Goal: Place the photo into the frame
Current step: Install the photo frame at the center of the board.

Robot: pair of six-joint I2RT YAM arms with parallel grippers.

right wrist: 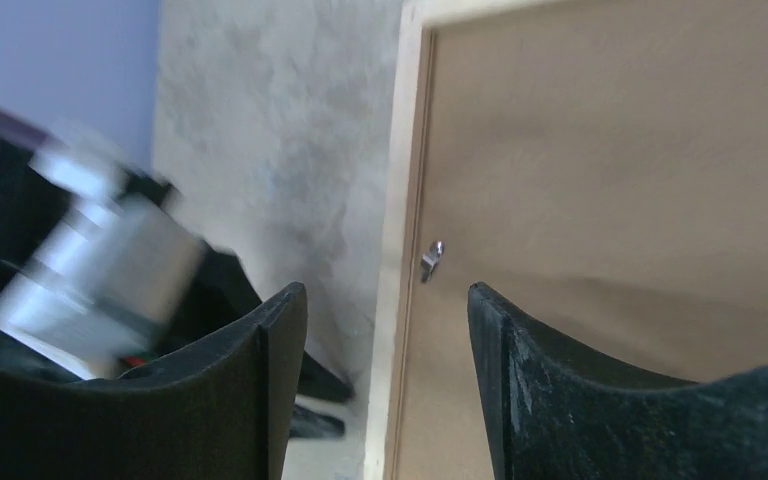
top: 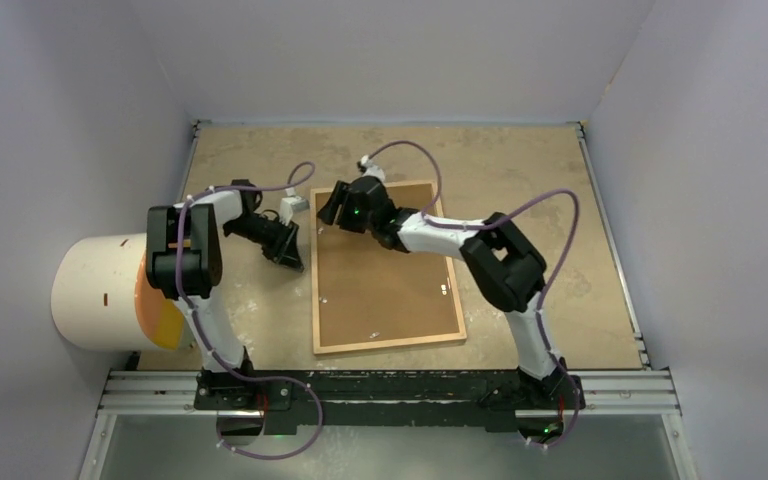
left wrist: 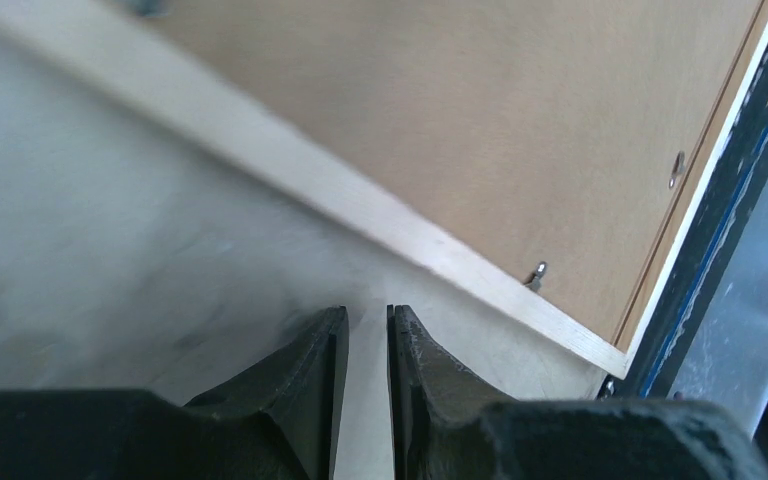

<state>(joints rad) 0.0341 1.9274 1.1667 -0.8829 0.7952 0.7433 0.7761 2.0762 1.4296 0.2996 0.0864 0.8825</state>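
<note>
Jaws show in all views: left gripper [left wrist: 367, 312] narrow, empty beside the frame [left wrist: 360, 205]; right gripper [right wrist: 388, 290] wide above a metal clip [right wrist: 432, 258]. Overhead, the backing board [top: 380, 270] lies uppermost.

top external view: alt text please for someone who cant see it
A wooden frame lies back-up on a table, its brown backing board showing. The right gripper is over its far left corner, the left gripper just outside its left edge; a white cylinder is at far left.
</note>
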